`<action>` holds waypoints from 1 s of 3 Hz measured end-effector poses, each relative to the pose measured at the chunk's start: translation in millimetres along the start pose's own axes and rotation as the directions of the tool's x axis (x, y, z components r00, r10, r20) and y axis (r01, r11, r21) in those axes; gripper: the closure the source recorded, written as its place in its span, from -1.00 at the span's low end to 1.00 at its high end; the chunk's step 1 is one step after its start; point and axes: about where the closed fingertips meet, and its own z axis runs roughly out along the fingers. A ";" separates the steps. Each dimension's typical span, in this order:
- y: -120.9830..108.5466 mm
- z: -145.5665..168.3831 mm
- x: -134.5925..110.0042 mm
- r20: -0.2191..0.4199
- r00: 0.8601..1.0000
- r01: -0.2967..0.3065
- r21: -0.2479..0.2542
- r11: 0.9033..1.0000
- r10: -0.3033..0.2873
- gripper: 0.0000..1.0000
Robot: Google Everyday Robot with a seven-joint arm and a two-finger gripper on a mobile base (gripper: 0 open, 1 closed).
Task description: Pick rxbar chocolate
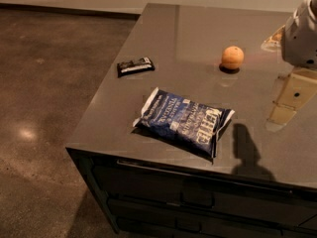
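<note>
The rxbar chocolate (135, 66) is a small flat black bar with a white lettering band. It lies flat near the left edge of the dark counter (198, 29). My gripper (291, 99) hangs over the counter at the far right of the view, below the white wrist (301, 33). It is far to the right of the bar and holds nothing that I can see. Its shadow (246, 150) falls on the counter near the front edge.
A large dark-blue chip bag (184, 121) lies near the front of the counter, between the bar and my gripper. A round orange fruit (232, 57) sits further back, right of the bar. The counter's left and front edges drop to a brown floor (44, 108). Drawers (198, 197) show below.
</note>
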 end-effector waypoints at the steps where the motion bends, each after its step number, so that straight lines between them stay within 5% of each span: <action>1: 0.0 0.0 -0.1 0.000 1.000 0.000 0.000 1.000 0.000 -1.00; 3: -50.8 25.5 -80.6 0.055 0.998 0.025 0.004 1.000 -0.025 -1.00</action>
